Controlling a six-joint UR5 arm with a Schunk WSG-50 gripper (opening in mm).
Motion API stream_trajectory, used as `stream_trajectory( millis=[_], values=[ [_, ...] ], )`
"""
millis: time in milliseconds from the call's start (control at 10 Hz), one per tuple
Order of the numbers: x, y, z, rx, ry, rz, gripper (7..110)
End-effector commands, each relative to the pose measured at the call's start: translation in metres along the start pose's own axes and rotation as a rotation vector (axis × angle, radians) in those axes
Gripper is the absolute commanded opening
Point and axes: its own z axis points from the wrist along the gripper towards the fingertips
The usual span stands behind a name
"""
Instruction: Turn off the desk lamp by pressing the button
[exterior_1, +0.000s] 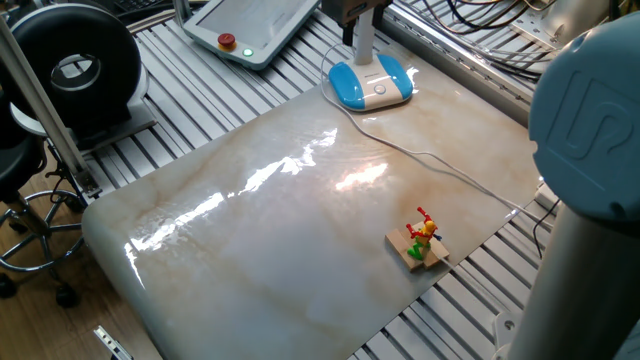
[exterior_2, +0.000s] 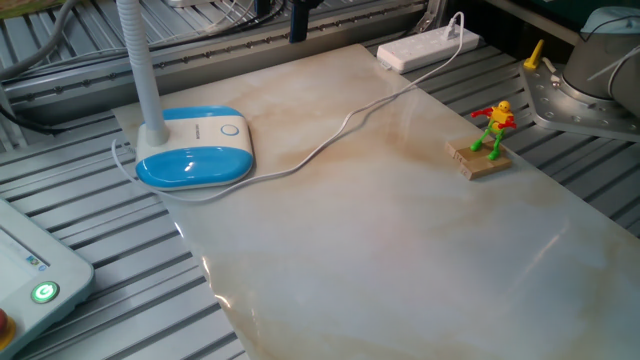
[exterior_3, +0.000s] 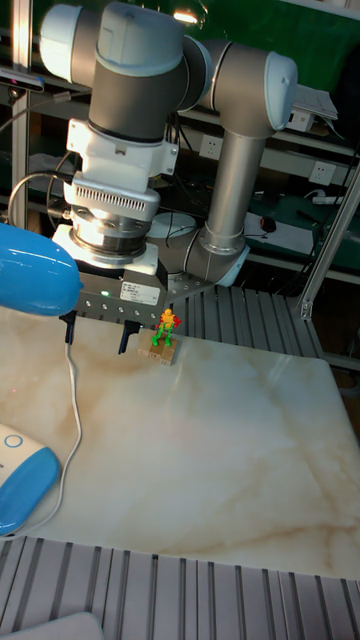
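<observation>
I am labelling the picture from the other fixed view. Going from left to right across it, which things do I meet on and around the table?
Pendant with green light → desk lamp with its button → white cord → power strip → toy figure on a wooden block → robot arm.

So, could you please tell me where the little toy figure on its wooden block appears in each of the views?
One fixed view: toy figure at lower right, near the slab's edge.
The other fixed view: at upper right.
Tall fixed view: upper middle, just right of the gripper.
Shared landmark: the desk lamp, with its white cord.
</observation>
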Motion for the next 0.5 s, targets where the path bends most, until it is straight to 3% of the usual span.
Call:
stream_trajectory(
  millis=[0,400],
  values=[
    [0.0,-0.008,0.0,-0.021,-0.009,-0.006,66],
    [0.003,-0.018,-0.005,-0.055,-0.002,0.004,66]
  ],
)
